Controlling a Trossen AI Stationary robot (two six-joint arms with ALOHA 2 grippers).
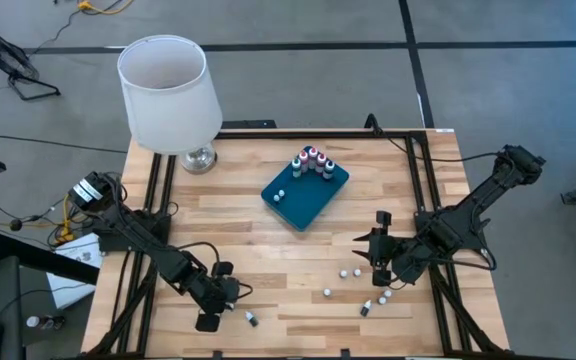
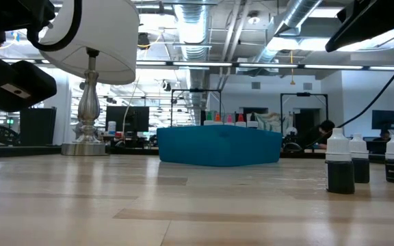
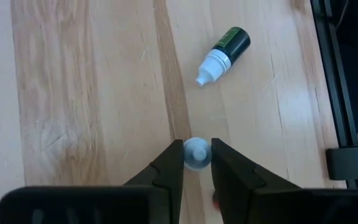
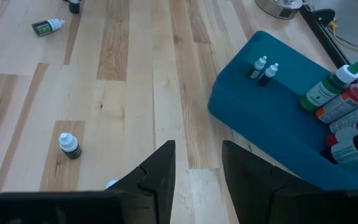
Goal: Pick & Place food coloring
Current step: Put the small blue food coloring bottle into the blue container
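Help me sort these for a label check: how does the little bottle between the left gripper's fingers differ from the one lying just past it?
The bottle between the fingers stands upright, seen cap-first from above; the lying bottle is tipped on its side. The left gripper brackets the upright one; the lying one is free, untouched. The lying bottle's dark body and green label show; the upright one's body is hidden. Both have whitish caps and sit on the wooden table.

The surface [image 1: 268, 230] was light wooden planking set in a black metal frame [image 1: 420, 170]. Around it lay a grey floor [image 1: 298, 80] crossed by dark lines. A table lamp with a white shade [image 1: 168, 92] and a silver base [image 1: 199, 158] stood at the surface's far left corner. Beyond, the room showed an open ceiling with exposed silver ducts [image 2: 306, 14], strip lights [image 2: 299, 66], and desks with dark monitors [image 2: 130, 119].
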